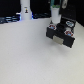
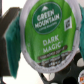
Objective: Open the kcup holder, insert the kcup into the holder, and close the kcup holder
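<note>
The kcup fills the wrist view, a round green lid reading "Green Mountain Dark Magic", held close under the camera. My gripper hangs just above the kcup holder, a black boxy unit at the exterior view's right, and appears shut on the kcup. In the exterior view the pod itself is too small to make out. A drawer stands pulled out at the unit's front, with a pale patch on its front face. Dark finger parts show beside the lid.
Reddish-white-topped pods sit on the black unit. A white bottle-shaped object stands at the back, toward the exterior view's left. The white table spreads in front. Dark clutter lines the back edge.
</note>
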Controlling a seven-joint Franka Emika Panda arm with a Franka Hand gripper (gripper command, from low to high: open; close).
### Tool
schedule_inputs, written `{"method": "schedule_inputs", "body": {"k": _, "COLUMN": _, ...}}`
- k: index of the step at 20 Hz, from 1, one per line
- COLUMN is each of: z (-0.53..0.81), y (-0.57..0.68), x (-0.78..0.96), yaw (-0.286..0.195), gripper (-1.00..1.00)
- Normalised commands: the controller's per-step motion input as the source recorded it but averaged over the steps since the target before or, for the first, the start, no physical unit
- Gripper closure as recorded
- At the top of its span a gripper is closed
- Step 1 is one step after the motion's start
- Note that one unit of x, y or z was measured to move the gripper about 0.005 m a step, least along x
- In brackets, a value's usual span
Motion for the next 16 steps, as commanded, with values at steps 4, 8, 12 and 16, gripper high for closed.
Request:
{"method": "schedule_inputs", "body": {"k": 4, "z": 0.06, "y": 0.63, "x": 0.09, "yaw": 0.028, "gripper": 1.0}}
{"method": "schedule_inputs", "body": {"k": 8, "z": 0.0, "y": 0.58, "x": 0.03, "yaw": 0.045, "gripper": 1.0}}
{"method": "schedule_inputs", "body": {"k": 12, "z": -0.03, "y": 0.58, "x": -0.01, "yaw": 0.092, "gripper": 1.0}}
{"method": "schedule_inputs", "body": {"k": 16, "z": -0.04, "y": 0.51, "x": -0.1, "yaw": 0.075, "gripper": 1.0}}
